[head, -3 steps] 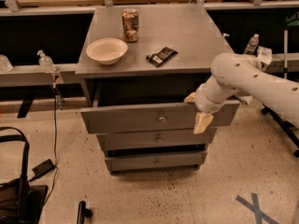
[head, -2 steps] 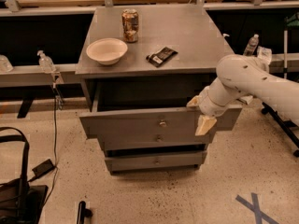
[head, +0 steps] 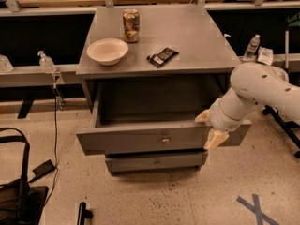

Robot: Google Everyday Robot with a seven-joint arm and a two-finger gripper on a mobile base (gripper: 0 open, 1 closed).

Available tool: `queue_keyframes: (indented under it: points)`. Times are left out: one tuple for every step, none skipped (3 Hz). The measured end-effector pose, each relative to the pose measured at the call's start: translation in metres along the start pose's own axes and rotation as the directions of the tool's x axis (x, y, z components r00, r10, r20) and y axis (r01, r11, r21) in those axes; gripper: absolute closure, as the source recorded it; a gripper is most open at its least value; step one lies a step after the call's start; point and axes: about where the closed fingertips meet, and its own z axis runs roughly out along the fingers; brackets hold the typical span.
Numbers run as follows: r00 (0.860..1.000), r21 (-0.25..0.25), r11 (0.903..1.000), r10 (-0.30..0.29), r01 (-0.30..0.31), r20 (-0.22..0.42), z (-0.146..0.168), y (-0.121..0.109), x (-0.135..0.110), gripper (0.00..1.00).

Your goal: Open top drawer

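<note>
— Where do we have the top drawer (head: 140, 142) now?

— Well out of the table (head: 197, 41). A second ago its front stood only a little way out; now we see deep into the grey box, and the front hangs clear over the lower drawer (head: 154, 162).

— And the pincer (head: 210, 128)?

— At the right part of the drawer front, up by its top edge, well to the right of the little knob (head: 165, 139). It is not clenched on the panel, only hooked or resting against it.

— So what does that mean for us?

— We judge the opening still under way. The drawer still has travel left, so the pulling can go on.

— Anything on top at risk?

— The bowl (head: 107, 50), the can (head: 131, 26) and the dark packet (head: 162, 56) sit upright or flat there, apart from each other.
</note>
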Motion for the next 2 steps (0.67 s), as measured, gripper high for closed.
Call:
queue_keyframes:
  points:
    - [1.0, -0.04, 0.9992, 0.011, -0.011, 0.004, -0.009, 0.031, -0.003, 0.48]
    - [0.999, -0.044, 0.9982, 0.042, -0.041, 0.015, -0.02, 0.052, -0.005, 0.31]
